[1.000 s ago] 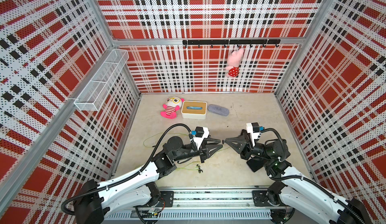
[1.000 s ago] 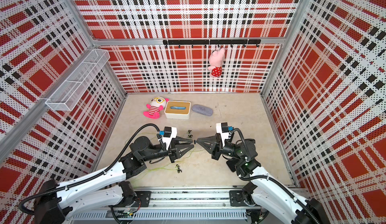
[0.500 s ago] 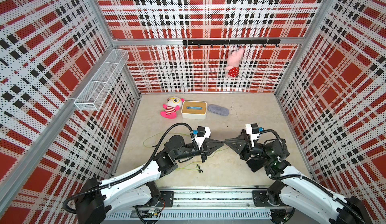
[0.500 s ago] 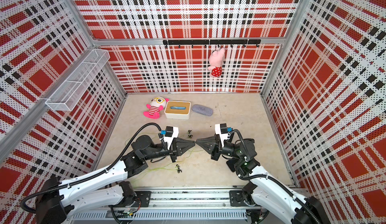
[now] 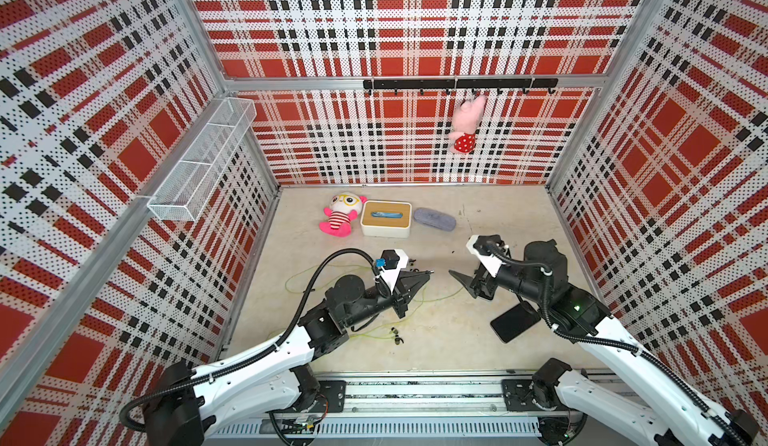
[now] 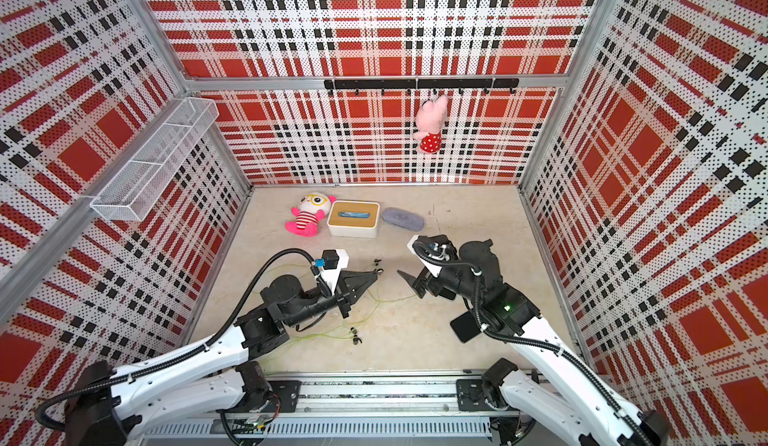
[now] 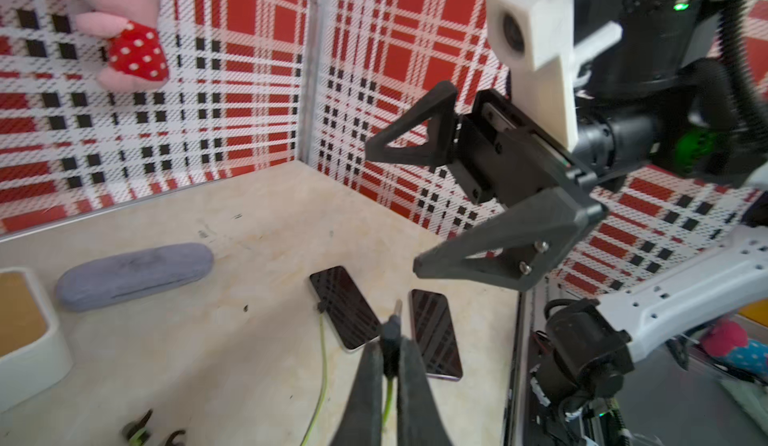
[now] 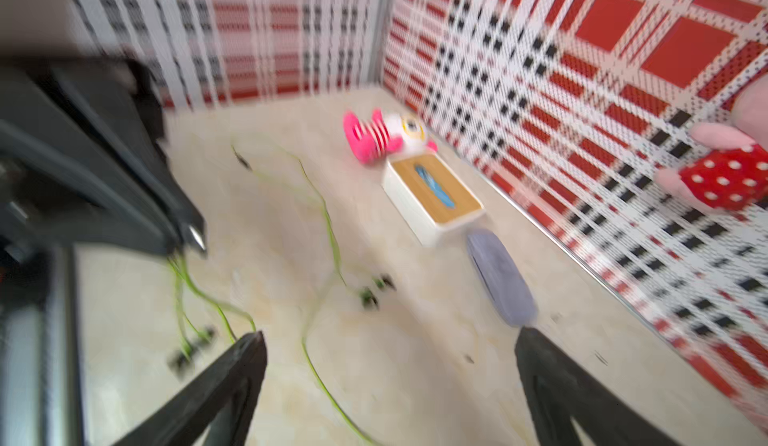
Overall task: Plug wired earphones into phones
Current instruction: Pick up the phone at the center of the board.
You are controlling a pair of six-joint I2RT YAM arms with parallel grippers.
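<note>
My left gripper (image 5: 428, 273) is shut on the small black plug (image 7: 392, 325) of one set of wired earphones, whose yellow-green cable (image 7: 388, 398) runs back between the fingers. The plug's metal tip sticks out past the fingertips. My right gripper (image 5: 463, 283) hangs open just right of it, holding nothing, and shows wide apart in the right wrist view (image 8: 388, 348). Two black phones (image 7: 343, 306) (image 7: 436, 333) lie flat side by side on the floor. A second cable (image 7: 322, 340) reaches the edge of the farther phone. In both top views one phone (image 5: 515, 322) shows beside the right arm. Earbuds (image 5: 395, 335) lie on the floor.
At the back stand a pink-and-white plush toy (image 5: 340, 215), a white box with a wooden lid (image 5: 385, 219) and a grey oval case (image 5: 434, 218). A pink plush (image 5: 465, 125) hangs from the hook rail. A wire basket (image 5: 199, 161) is on the left wall.
The two grippers met tip to tip. The left shut on the plug, then the right opened wide and drew back to the right.
</note>
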